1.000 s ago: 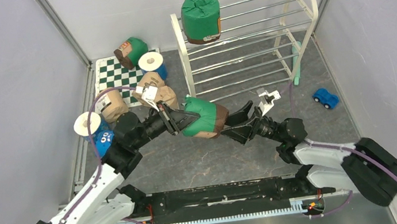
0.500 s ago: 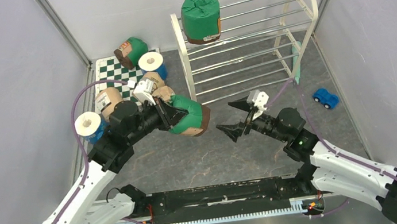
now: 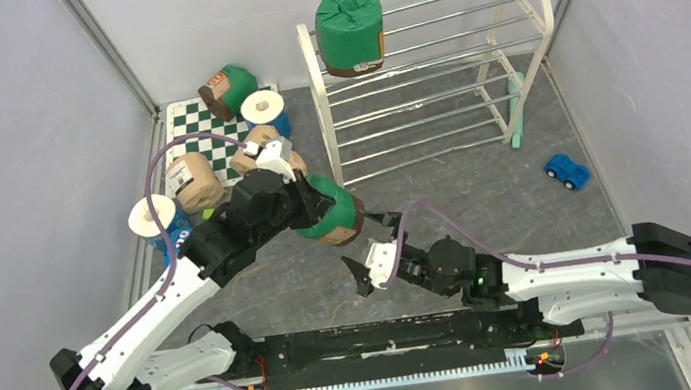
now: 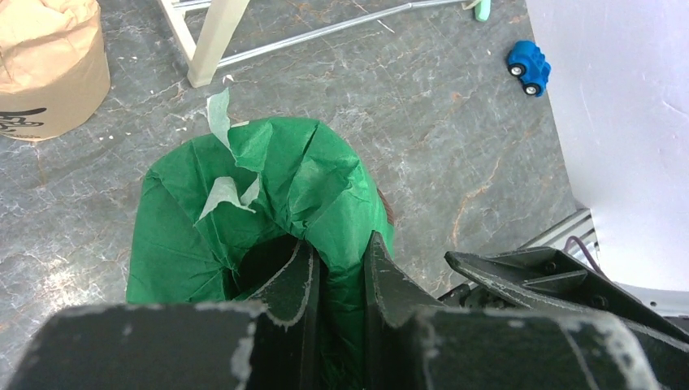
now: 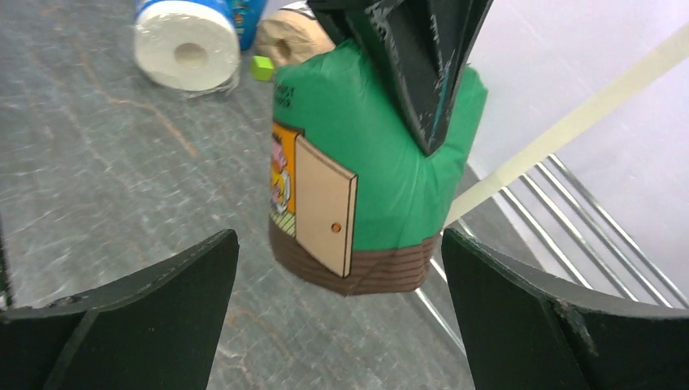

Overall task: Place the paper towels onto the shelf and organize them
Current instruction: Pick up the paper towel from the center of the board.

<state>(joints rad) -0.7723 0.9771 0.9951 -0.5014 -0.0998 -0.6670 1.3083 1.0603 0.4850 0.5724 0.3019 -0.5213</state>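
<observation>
Right hand (image 3: 371, 252) reaching in, green roll (image 3: 332, 215) label unreadable

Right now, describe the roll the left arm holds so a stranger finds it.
From the white shelf at the back, come forward off its left leg. The green roll there is pinched by the left pincer; the green shelf-top roll and green mat roll sit free.

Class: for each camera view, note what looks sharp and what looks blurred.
Top external: evenly lit, the shelf crisp. Left wrist: the green roll sharp, the left gripper blurred near the lens. Right wrist: the right gripper soft-edged, the white roll behind hazy.
</observation>
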